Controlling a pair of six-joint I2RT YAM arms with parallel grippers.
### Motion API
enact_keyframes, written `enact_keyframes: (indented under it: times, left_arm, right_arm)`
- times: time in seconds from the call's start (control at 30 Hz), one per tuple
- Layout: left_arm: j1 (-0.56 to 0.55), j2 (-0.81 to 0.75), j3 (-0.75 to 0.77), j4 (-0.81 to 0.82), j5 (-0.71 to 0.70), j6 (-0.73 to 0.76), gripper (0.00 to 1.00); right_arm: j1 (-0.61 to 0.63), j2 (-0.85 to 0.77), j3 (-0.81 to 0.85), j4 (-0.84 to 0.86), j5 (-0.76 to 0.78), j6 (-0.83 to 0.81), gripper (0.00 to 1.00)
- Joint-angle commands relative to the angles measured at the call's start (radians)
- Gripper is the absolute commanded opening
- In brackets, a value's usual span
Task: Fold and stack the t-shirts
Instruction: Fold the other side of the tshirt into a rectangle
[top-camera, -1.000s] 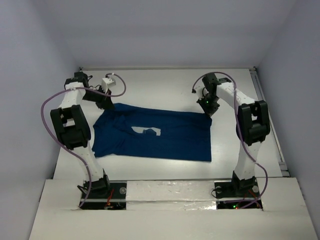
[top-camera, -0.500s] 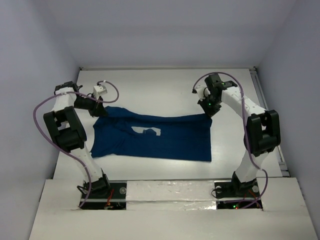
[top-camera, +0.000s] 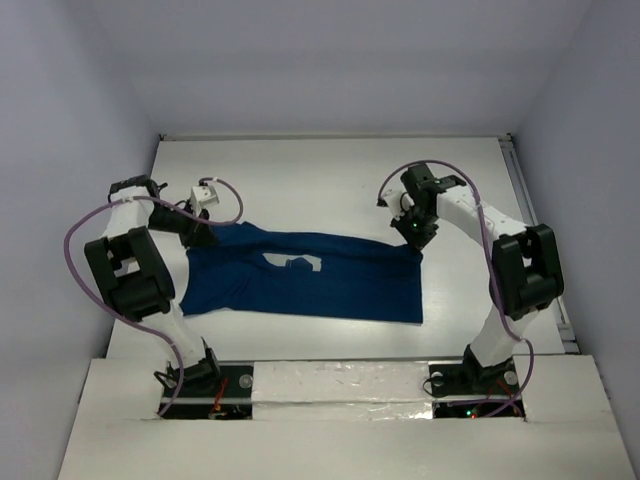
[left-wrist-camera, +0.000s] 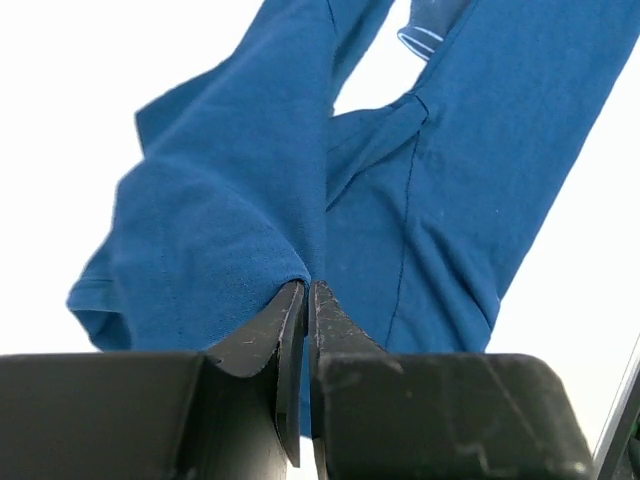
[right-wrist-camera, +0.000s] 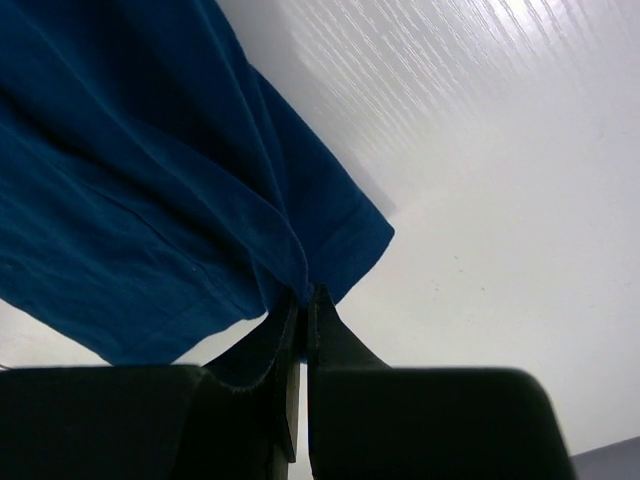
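1. Top view: the t-shirt is spread on the bench and is held at its far corners by the left end effector and the right end effector. The first fold is judged as only started; no stack is seen.
2. Left wrist view: the jaws are closed on bunched blue cloth.
3. Right wrist view: the jaws are pinched on a hem corner.
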Motion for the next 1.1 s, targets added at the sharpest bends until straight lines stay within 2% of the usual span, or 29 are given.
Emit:
enact_keyframes:
  times: [0.0, 0.23, 0.67, 0.93, 1.03, 1.07]
  left_arm:
    - [0.009, -0.095, -0.018, -0.045, 0.021, 0.066, 0.0]
    - [0.009, -0.179, -0.06, -0.045, -0.014, 0.106, 0.0]
    - [0.02, -0.164, -0.147, -0.045, -0.134, 0.154, 0.0]
    - [0.031, -0.19, -0.169, -0.047, -0.163, 0.192, 0.0]
    - [0.031, -0.186, -0.211, -0.049, -0.207, 0.209, 0.01]
    - [0.022, -0.181, -0.222, -0.049, -0.238, 0.214, 0.02]
  right_arm:
    - [0.002, -0.064, -0.014, 0.025, 0.026, -0.031, 0.0]
    - [0.002, -0.09, -0.039, -0.013, 0.046, -0.074, 0.0]
    - [0.077, -0.076, -0.111, -0.136, -0.05, -0.166, 0.0]
    - [0.131, -0.067, -0.157, -0.162, -0.038, -0.182, 0.0]
    - [0.14, -0.058, -0.171, -0.159, -0.017, -0.182, 0.05]
    - [0.14, -0.053, -0.169, -0.154, -0.009, -0.179, 0.18]
